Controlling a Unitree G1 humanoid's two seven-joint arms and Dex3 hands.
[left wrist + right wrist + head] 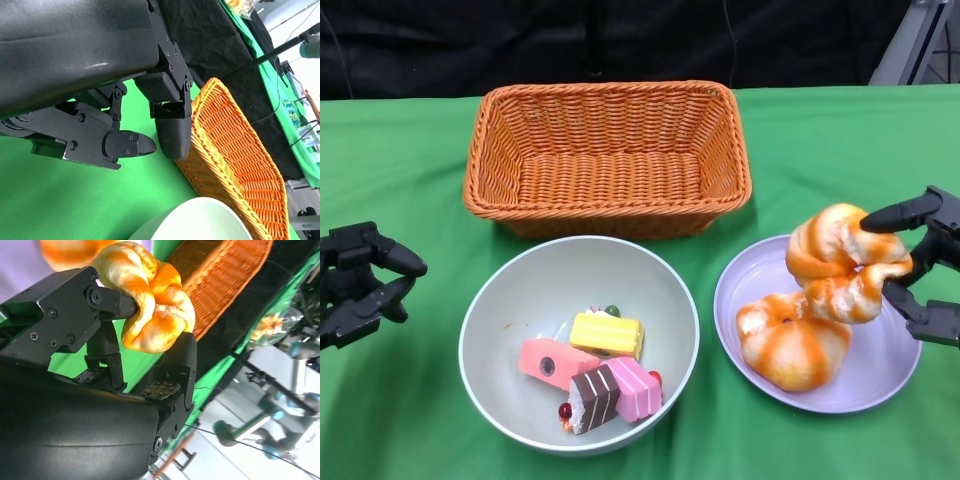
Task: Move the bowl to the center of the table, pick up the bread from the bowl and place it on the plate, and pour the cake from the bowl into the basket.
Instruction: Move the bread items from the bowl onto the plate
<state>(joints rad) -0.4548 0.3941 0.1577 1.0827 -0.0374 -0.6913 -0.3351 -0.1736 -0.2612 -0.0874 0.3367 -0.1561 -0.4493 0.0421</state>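
A pale green bowl (520, 290) sits at the table's front middle and holds several small cake pieces (595, 365) in yellow, pink and brown. To its right is a lilac plate (880, 375) with one orange-and-white bread (792, 345) lying on it. My right hand (925, 265) grips a second twisted bread (840, 260) just above the plate; the right wrist view shows that bread (150, 305) pinched between the fingers (175, 375). My left hand (360, 280) hovers left of the bowl, holding nothing, fingers (172, 132) nearly closed.
An empty orange wicker basket (608, 155) stands behind the bowl, also visible as the basket (235, 160) in the left wrist view. Green cloth (400, 400) covers the table. A dark backdrop lies beyond the far edge.
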